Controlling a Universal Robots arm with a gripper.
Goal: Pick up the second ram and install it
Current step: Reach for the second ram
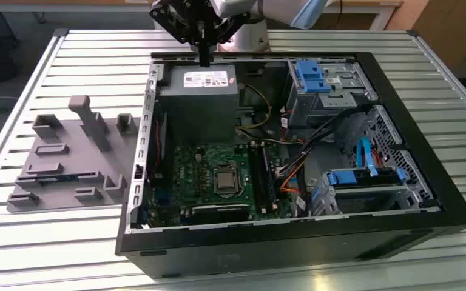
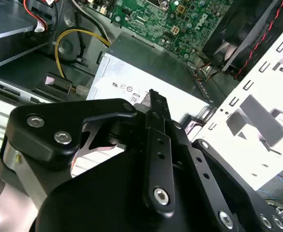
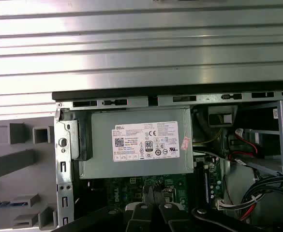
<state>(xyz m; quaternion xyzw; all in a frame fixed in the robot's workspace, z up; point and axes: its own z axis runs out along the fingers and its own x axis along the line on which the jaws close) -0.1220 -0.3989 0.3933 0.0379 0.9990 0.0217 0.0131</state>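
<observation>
One blue-green stick, the second ram (image 1: 61, 177), lies low in the grey fixture (image 1: 67, 151) on the slatted table (image 1: 47, 242), on the exterior view's left of the open computer case (image 1: 448, 206) and well apart from my gripper (image 1: 205, 57). I see the gripper hanging over the far edge of the power supply (image 1: 196, 91), its fingers pressed together with nothing between them.
</observation>
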